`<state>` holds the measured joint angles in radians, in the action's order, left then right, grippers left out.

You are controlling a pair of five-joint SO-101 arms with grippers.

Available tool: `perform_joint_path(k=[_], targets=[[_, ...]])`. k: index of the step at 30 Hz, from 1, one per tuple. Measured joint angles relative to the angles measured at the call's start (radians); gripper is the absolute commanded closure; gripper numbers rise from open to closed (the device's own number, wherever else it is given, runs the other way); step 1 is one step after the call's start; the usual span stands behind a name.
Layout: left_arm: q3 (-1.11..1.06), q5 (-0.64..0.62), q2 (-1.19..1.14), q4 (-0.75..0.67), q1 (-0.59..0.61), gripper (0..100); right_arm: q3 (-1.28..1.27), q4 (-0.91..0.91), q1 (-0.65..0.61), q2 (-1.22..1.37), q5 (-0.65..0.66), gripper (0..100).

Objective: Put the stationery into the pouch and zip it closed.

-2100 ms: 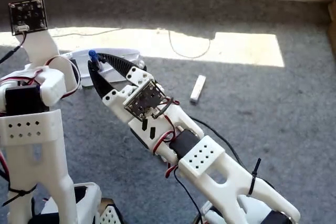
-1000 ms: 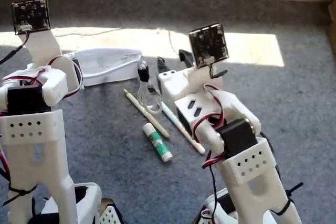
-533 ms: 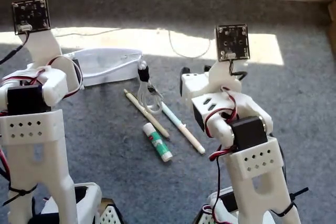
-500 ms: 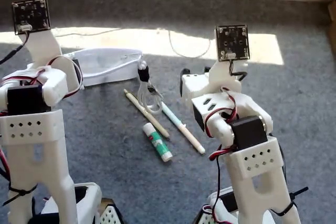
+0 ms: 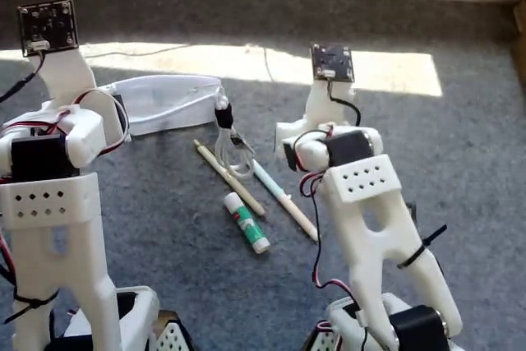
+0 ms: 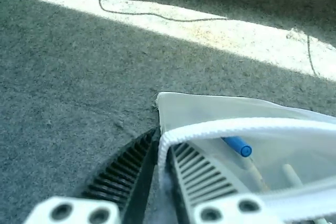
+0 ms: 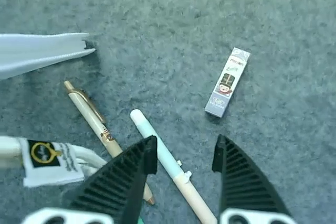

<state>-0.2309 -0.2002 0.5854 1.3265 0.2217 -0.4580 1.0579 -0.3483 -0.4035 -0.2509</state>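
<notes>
Upper left, the left end effector (image 6: 160,142) pinches the white pouch (image 5: 168,100). The right end effector (image 7: 185,140) is half open over a pale blue pen (image 7: 144,127); the box (image 7: 227,82) lettering is unreadable.

The grey counter (image 5: 460,162) is covered with rough, matt, carpet-like cloth. The soft translucent white plastic pouch (image 6: 210,111) is smooth, with a woven zip band. My left hand (image 6: 161,145) and my right hand (image 7: 185,148) have black matt ribbed plastic fingers. The slim beige plastic pen (image 7: 90,113) shines a little; the small grey box (image 7: 226,85) looks like printed card.
</notes>
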Motion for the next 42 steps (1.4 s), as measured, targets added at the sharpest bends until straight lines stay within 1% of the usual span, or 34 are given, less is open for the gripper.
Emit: perform_joint_path(k=[5, 12, 21, 29, 36, 42], targets=[[0.0, 0.0, 0.0, 0.0, 0.0, 99, 0.087, 0.0, 0.052, 0.13, 0.0, 82.6], [0.0, 0.0, 0.0, 0.0, 0.0, 99, 0.241, 0.0, 0.058, 0.384, 0.0, 82.6], [0.0, 0.0, 0.0, 0.0, 0.0, 99, 0.437, 0.0, 0.104, 0.651, 0.0, 82.6], [0.0, 0.0, 0.0, 0.0, 0.0, 99, 0.542, 0.0, 0.133, 0.786, 0.0, 82.6], [0.0, 0.0, 0.0, 0.0, 0.0, 99, 0.621, 0.0, 0.135, 0.899, 0.0, 82.6], [0.0, 0.0, 0.0, 0.0, 0.0, 99, 0.674, 0.003, 0.141, 0.971, 0.0, 86.2]])
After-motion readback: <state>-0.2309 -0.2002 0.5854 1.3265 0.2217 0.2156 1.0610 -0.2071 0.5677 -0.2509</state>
